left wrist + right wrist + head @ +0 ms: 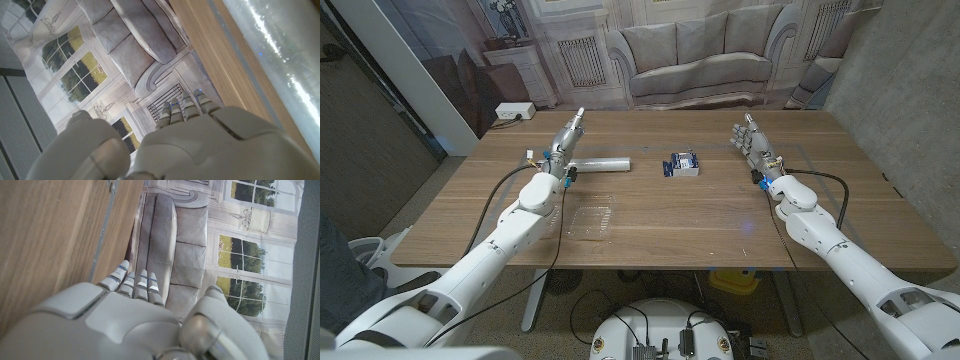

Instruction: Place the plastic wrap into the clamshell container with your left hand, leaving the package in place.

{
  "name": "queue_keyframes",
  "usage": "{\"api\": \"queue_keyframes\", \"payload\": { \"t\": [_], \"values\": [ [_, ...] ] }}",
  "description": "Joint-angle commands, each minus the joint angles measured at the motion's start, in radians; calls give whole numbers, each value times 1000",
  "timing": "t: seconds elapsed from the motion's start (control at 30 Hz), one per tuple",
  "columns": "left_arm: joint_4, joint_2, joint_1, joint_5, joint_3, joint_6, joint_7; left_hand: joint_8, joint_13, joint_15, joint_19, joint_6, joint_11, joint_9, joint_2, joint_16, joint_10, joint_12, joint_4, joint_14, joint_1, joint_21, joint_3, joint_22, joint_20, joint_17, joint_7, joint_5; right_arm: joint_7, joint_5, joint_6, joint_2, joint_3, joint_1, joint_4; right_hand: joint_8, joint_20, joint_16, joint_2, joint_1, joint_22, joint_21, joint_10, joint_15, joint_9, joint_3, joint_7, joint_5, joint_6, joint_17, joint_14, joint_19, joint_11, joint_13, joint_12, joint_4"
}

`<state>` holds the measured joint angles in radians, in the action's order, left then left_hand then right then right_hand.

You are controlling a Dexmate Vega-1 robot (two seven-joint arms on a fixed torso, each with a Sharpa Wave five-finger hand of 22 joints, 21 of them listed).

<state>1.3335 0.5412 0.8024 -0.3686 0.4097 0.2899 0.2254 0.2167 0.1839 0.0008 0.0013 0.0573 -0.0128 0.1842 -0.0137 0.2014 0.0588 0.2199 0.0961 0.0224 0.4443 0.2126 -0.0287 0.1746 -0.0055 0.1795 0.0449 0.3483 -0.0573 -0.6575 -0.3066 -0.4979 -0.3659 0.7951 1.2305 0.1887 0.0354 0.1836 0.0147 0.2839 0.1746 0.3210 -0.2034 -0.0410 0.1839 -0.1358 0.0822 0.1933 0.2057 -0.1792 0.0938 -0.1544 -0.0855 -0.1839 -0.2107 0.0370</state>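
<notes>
Plastic wrap (pixel 597 162) lies on the table just beside the left hand (pixel 567 136), whose fingers are spread, empty.

plastic wrap roll (pixel 598 162) lying flat, clear clamshell container (pixel 592 217) nearer

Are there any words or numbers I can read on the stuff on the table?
No text can be read here.
The small package has blue and white print, too small and blurred to read.
The plastic wrap roll shows no label.
The clamshell container is clear, with no writing visible.
</notes>
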Motion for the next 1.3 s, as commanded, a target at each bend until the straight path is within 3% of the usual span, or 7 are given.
{"api": "queue_keyframes", "payload": {
  "t": [0.03,0.4,0.63,1.1,1.3],
  "values": [
    [37,40,2,203,34,-45,148,12,4,-7,17,25,-7,2,2,8,22,10,-9,25,22,8,0,5,-8,1,-7,10,52,14,9,0,3,27,44,7,6,4,4,4,4,-3,-6,2,3,-6,-1,5,9,-3,7,-7,1,-2,0,-4],
    [18,50,3,323,47,11,229,22,5,-20,82,89,-14,3,7,17,90,21,-29,95,66,22,1,7,-17,2,-14,18,95,24,19,-1,4,51,86,6,6,3,5,5,4,-7,-8,0,3,-5,-1,5,9,-3,6,-8,0,-2,-1,-5],
    [84,100,20,426,48,-67,277,26,6,-27,110,121,-27,3,8,18,123,24,-40,121,89,27,0,8,-17,3,-17,24,122,32,36,-11,7,65,122,6,6,3,6,5,4,-10,-7,-1,3,-5,0,5,10,-3,6,-8,2,-2,-1,-6],
    [168,173,38,510,35,-161,280,22,6,-32,129,129,-34,3,-1,14,133,18,-60,137,124,28,-1,8,-19,3,-22,31,147,44,67,-17,1,59,145,5,6,3,7,5,4,-15,-5,-1,4,-4,-2,4,8,-3,6,-10,2,-2,0,-7],
    [230,208,54,569,37,-243,287,17,6,-34,125,127,-35,3,-20,7,131,11,-88,137,168,21,0,7,-18,2,-16,36,164,53,74,-20,2,60,162,5,4,2,7,5,4,-19,-4,-2,4,-3,-3,4,7,-3,4,-7,2,-2,0,-8]
  ]
}}
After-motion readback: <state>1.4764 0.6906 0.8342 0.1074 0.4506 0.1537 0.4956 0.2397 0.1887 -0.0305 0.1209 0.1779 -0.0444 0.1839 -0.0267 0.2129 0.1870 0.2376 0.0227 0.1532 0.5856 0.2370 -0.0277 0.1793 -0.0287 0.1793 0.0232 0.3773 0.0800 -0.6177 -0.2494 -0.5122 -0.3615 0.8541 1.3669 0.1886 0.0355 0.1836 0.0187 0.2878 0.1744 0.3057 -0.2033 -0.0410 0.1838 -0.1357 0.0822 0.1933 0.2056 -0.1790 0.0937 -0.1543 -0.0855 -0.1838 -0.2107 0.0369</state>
